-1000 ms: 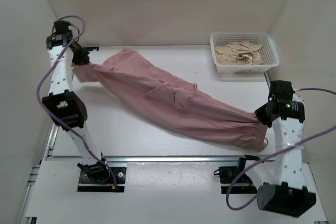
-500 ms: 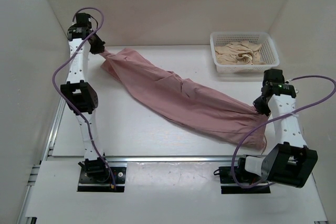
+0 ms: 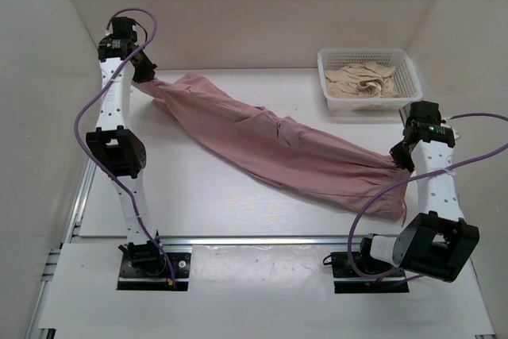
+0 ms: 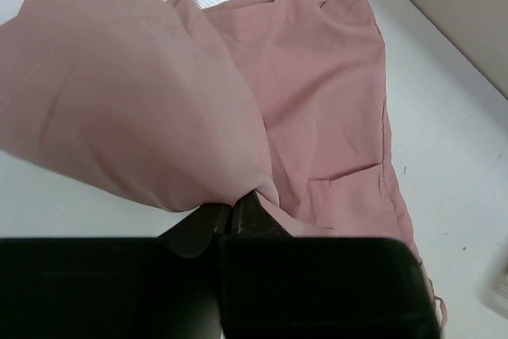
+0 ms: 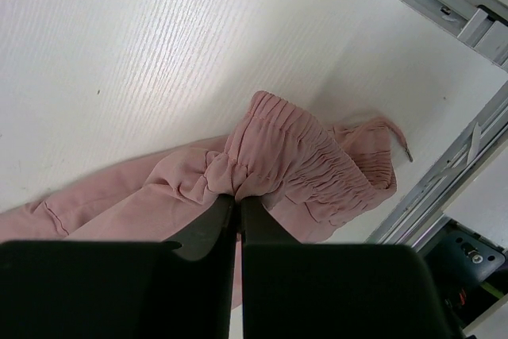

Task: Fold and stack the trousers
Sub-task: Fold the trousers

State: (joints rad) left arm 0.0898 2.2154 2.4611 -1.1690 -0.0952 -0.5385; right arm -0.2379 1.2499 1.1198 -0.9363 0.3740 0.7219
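The dusty-pink trousers (image 3: 278, 144) stretch diagonally across the table from far left to near right. My left gripper (image 3: 148, 75) is shut on the leg-hem end, lifted at the far left; in the left wrist view the fabric (image 4: 159, 109) bunches out from between the fingers (image 4: 238, 210). My right gripper (image 3: 397, 161) is shut on the gathered elastic waist (image 5: 309, 160) at the right, above the table. A drawstring end (image 5: 401, 144) hangs from the waist.
A white mesh basket (image 3: 408, 94) holding a beige-cream garment (image 3: 362, 79) stands at the far right corner. The metal rail (image 3: 262, 240) runs along the table's near edge. White walls close in the left, back and right.
The left arm has swung level, back and slightly to the right, with the leg end. The right arm has lowered the waist slightly farther back. The trousers are pulled straighter.
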